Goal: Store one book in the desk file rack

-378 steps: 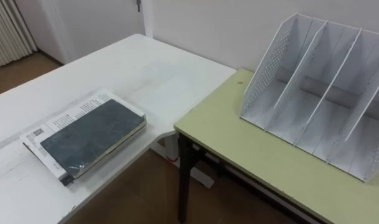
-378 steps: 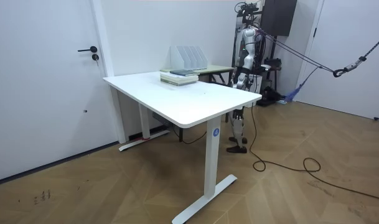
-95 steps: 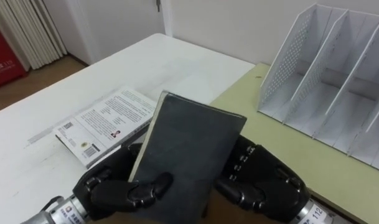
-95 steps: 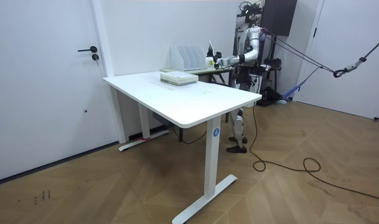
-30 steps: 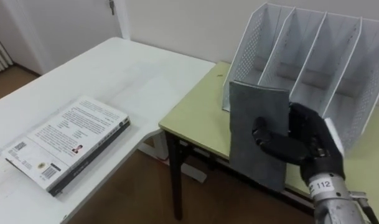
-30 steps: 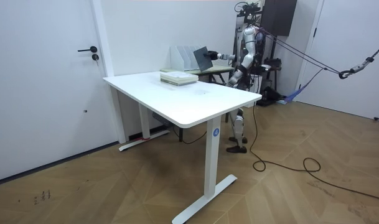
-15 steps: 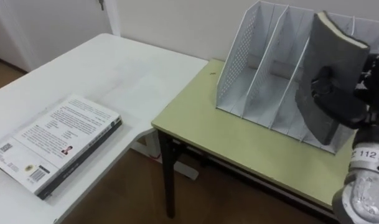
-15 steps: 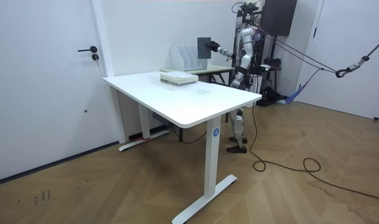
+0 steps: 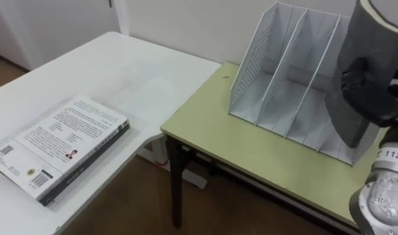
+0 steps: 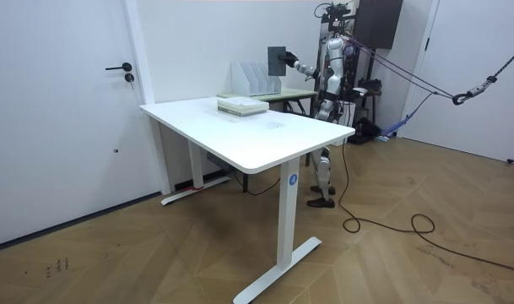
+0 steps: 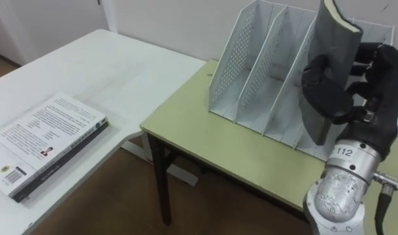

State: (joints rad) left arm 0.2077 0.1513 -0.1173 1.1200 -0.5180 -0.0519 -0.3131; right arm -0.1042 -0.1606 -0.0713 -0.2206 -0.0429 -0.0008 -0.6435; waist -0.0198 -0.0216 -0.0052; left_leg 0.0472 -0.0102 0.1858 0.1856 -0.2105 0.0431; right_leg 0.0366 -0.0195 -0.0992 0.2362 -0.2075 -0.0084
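My right robot hand point(image 11: 374, 81) is clenched on the dark grey book point(image 11: 332, 39) — thumb across the near cover, fingers wrapped round the far side. I hold the book upright, tipped a little, its page edge uppermost and its lower corner hanging in front of the right-hand end of the white file rack point(image 11: 261, 62). In the room view the book point(image 10: 277, 57) sits higher than the rack point(image 10: 253, 78) and just to the room view's right of it, so it is in the air and not yet in any slot.

The rack stands on the green table point(image 11: 205, 127) with its perforated side wall toward the white table point(image 11: 94, 68), and the slots I can see hold nothing. On the white table, near its front corner, lies a white-covered book point(image 11: 45, 137), flat, on top of a darker one.

I stand at the green table, beyond the white one as the room view has it, right arm stretched toward the rack. My left robot hand point(image 10: 321, 108) hangs low by my side there — I cannot tell its state.
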